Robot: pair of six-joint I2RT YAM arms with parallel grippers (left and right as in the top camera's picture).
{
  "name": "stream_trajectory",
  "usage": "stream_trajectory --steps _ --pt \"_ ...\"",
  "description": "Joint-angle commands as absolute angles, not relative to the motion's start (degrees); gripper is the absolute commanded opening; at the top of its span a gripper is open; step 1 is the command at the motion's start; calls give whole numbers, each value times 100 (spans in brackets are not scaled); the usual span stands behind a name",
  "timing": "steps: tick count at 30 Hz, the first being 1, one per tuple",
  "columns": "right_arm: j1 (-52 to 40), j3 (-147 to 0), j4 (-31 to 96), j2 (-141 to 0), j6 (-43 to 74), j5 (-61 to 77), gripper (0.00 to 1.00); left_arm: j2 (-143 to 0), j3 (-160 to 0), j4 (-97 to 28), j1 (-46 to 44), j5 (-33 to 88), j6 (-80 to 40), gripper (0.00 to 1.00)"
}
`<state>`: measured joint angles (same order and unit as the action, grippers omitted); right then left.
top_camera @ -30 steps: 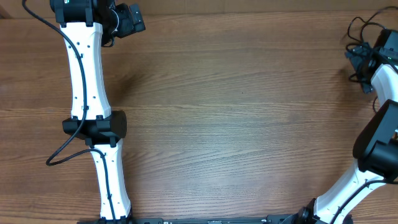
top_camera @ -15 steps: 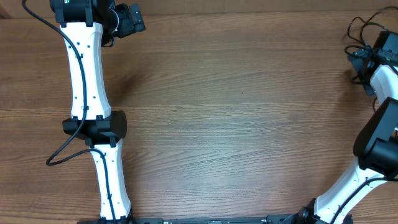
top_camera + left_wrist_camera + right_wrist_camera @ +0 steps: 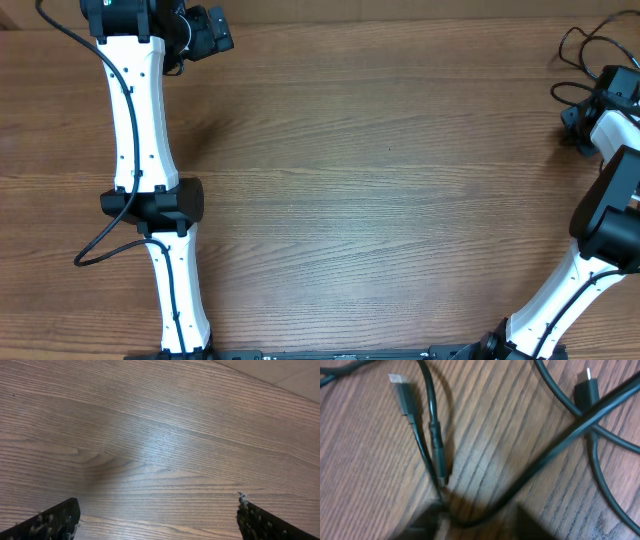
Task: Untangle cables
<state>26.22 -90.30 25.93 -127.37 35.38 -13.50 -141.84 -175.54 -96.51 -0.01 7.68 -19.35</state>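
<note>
The cables point(image 3: 578, 45) lie as thin black loops at the table's far right edge. Up close, one cord point(image 3: 555, 445) runs diagonally and bends into a loop low in the right wrist view. A silvery-tipped plug point(image 3: 396, 380) and a second plug point(image 3: 587, 391) lie on the wood. My right gripper point(image 3: 573, 116) is down on this tangle. Its blurred fingers stand partly closed either side of the cord's bend point(image 3: 477, 527), and contact is unclear. My left gripper point(image 3: 222, 35) is far off at the top left, open over bare wood point(image 3: 157, 517).
The wooden table point(image 3: 380, 200) stretches between the two arms. The left arm's own thick black cable point(image 3: 100, 245) loops beside its elbow. A pale floor strip point(image 3: 280, 370) shows past the table's far edge.
My right gripper has shifted slightly toward the near side at the cable tangle and its jaws have narrowed around the cord. The left arm has not moved.
</note>
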Motion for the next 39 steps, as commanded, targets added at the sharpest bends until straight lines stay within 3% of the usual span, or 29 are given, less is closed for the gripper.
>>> stream_trajectory --steps 1,11,12,13,15,19,21,25,32,37,38,39 --pt "2633 -9013 2615 -12597 3505 -1417 4 -13983 -17675 -9666 -67 707 -1970 100" --pt "2633 -9013 2620 -11297 3092 -1409 4 -13985 -17677 -9666 -67 705 -1970 100" --pt "2633 -9013 2589 -11192 3006 -1409 6 -13983 -17675 -9666 -67 705 -1970 100" --pt "2633 -9013 2519 -11126 2827 -1369 23 -13983 -17677 -9666 -67 705 -1970 100" --pt "2633 -9013 2213 -11102 1323 -856 26 -13983 -17675 -9666 -67 705 -1970 100" --pt "2633 -9008 2709 -11166 -3028 375 4 -13983 -17677 -9666 -67 705 -1970 100" --pt "2633 -9008 3138 -11168 -4193 209 4 -13983 -17677 -9666 -67 705 -1970 100" --pt "2816 -9006 3653 -11185 -5634 10 4 -13983 -17677 -9666 -67 705 -1970 100" --pt "3487 -9006 3457 -11306 -6650 16 4 -13983 -17677 -9666 -67 705 -1970 99" --pt "3916 -9006 3385 -11448 -6584 821 17 -13983 -17677 -9666 -67 705 -1970 100" --pt "3966 -9006 3385 -11474 -6569 941 27 -13983 -17677 -9666 -67 705 -1970 100" --pt "4001 -9006 3376 -11493 -6447 1000 47 -13983 -17677 -9666 -67 705 -1970 100"
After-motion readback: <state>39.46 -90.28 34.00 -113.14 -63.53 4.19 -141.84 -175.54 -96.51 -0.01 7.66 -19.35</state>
